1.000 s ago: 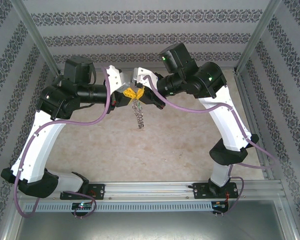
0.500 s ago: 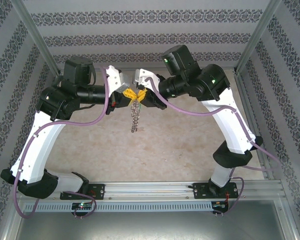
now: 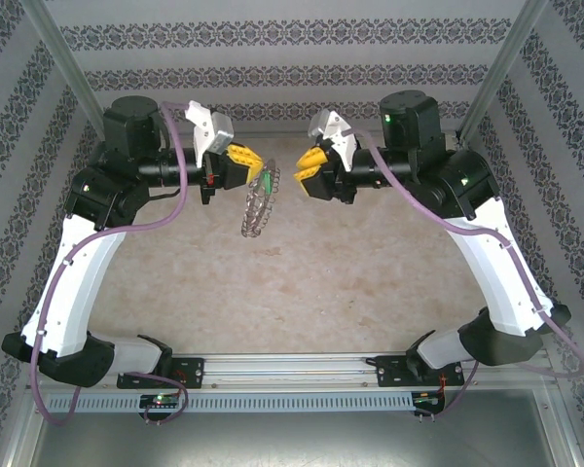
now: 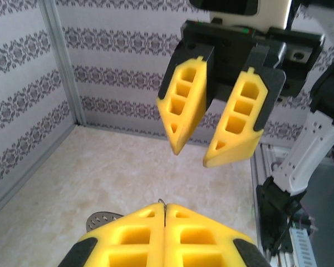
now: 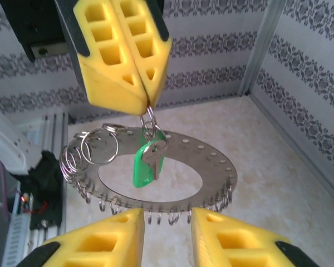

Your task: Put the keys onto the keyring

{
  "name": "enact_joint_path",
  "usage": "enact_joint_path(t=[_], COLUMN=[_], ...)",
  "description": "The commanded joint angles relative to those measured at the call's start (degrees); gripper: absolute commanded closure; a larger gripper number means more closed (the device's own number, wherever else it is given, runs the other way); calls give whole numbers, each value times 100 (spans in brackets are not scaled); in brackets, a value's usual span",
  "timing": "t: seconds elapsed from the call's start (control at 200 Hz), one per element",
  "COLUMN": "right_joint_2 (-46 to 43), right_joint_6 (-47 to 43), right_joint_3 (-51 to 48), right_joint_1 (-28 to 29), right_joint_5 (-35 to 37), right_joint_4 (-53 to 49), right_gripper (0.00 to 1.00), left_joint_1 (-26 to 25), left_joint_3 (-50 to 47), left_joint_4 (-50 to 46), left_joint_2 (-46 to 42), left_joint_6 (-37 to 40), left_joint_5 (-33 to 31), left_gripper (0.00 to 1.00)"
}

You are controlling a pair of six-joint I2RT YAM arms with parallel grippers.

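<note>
One tiny green key [image 5: 146, 167] hangs in mid-air from a small wire loop [image 5: 148, 118]. Its long axis runs roughly straight down, across the wide hole of the keyring [image 5: 211, 161]. The keyring, a flat grey plate fringed with little silvery pieces, dangles at the same loop with its face turned toward the right wrist camera. A cluster of bare split rings [image 5: 92, 151] sits on its edge to one side. Seen from above, key and keyring hang clear of the tabletop [image 3: 370, 272], touching nothing below them.

The left hand [image 5: 146, 105] is clenched on the wire loop, its yellow fingertips pressed together with only the wire between them, so it alone carries the whole bundle. The right hand [image 5: 167, 236] is released: its two fingers stand apart with clear space between them and grip nothing. It faces the left hand across a gap, and the key lies straight ahead of it, just beneath the left fingertips and nearer that hand than its own.

To my eye the key is already threaded on, though whether the loop passes through a hole in the plate is too fine to tell. Any further move turns on that one line. The right hand is the free one and the key hangs directly in front of it, so a straight advance would likely meet the green head before the plate
</note>
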Motion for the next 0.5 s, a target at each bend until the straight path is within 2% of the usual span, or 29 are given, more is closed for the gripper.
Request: enact_joint_path(t=[0.0, 0.18, 0.41, 0.495], right_joint_2=[-24, 69, 261, 314], right_joint_6=[441, 729, 944, 971], right_joint_3=[-97, -88, 34, 64], right_joint_1=[-57, -105, -222, -224], right_joint_5=[-537, -882, -1495, -1586], right_joint_4=[712, 1149, 1250, 1251], right_gripper=[68, 65, 76, 78], left_joint_1=[91, 87, 94, 93], left_joint_3=[-60, -93, -97, -97], left_joint_4=[953, 1117, 1214, 1264], left_joint_2=[-151, -143, -160, -159], left_joint_6=[-577, -711, -800, -839], left_joint_5=[468, 593, 666, 690], left_gripper=[100, 100, 100, 100])
